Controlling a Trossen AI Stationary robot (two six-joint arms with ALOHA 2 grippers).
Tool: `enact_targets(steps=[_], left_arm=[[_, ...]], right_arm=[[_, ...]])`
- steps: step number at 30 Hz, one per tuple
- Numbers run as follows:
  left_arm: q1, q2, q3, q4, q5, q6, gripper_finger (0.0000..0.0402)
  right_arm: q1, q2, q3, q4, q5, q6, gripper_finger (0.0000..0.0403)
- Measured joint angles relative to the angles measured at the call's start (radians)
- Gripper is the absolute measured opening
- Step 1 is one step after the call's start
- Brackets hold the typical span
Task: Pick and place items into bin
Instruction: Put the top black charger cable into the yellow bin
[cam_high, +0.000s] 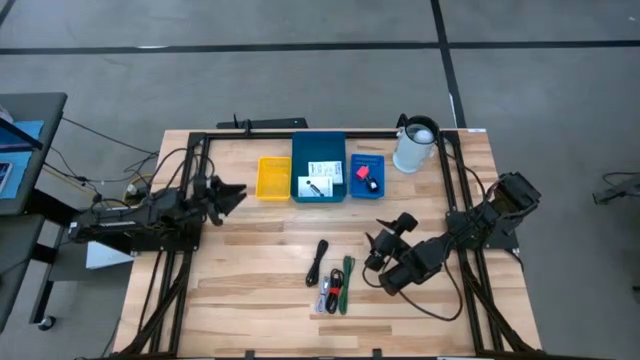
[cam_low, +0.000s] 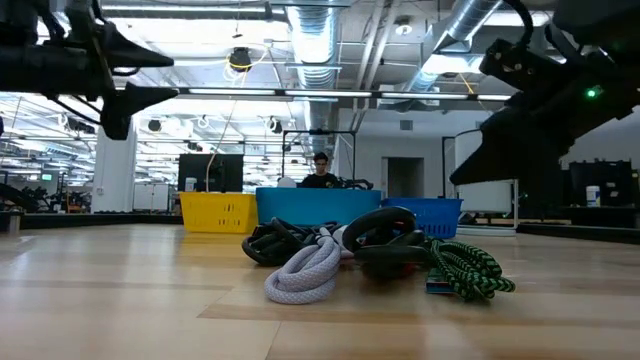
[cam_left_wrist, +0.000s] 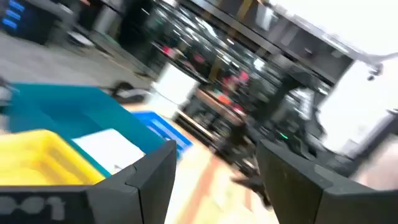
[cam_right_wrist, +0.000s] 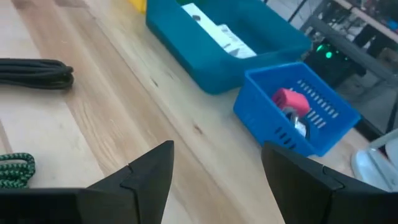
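Note:
Two white cards with black print lie in the teal bin, also seen in the right wrist view. A pink-red piece and a small black object sit in the small blue bin. On the table's near middle lie a coiled black cable, a green braided cord and a pale rope. My right gripper hovers open to their right, pointing at the bins. My left gripper is open, held above the table left of the yellow bin.
A white pitcher stands at the far right corner beside the blue bin. Black frame rails run along both table sides. Bare wood lies between the bins and the cord pile. A person sits beyond the far edge.

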Motion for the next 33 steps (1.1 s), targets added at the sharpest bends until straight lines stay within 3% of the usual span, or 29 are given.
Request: enact_targets(steps=[4, 9, 16, 24, 26, 33], left_arm=[[-0.060, 0.038, 0.000, 0.000, 0.051, -0.019, 0.0212], [-0.168, 0.148, 0.000, 0.021, -0.011, -0.029, 0.0212], [-0.291, 0.359, 0.002, 0.269, -0.035, -0.005, 0.0212], [-0.385, 0.593, 0.057, 0.439, -0.037, 0.101, 0.0212], [-0.393, 0.652, 0.076, 0.460, -0.067, 0.143, 0.0212], [-0.394, 0.815, 0.167, 0.460, -0.319, 0.348, 0.0212]], right_arm=[[-0.017, 0.010, 0.001, 0.009, 0.024, -0.001, 0.0239], [-0.043, 0.087, 0.002, 0.059, 0.026, -0.006, 0.0239], [-0.098, 0.201, 0.004, 0.103, 0.021, -0.008, 0.0239], [-0.105, 0.208, 0.014, 0.103, 0.028, -0.035, 0.0239], [-0.105, 0.208, 0.014, 0.103, 0.036, -0.035, 0.0239], [-0.105, 0.208, 0.014, 0.098, 0.037, -0.035, 0.0239]])
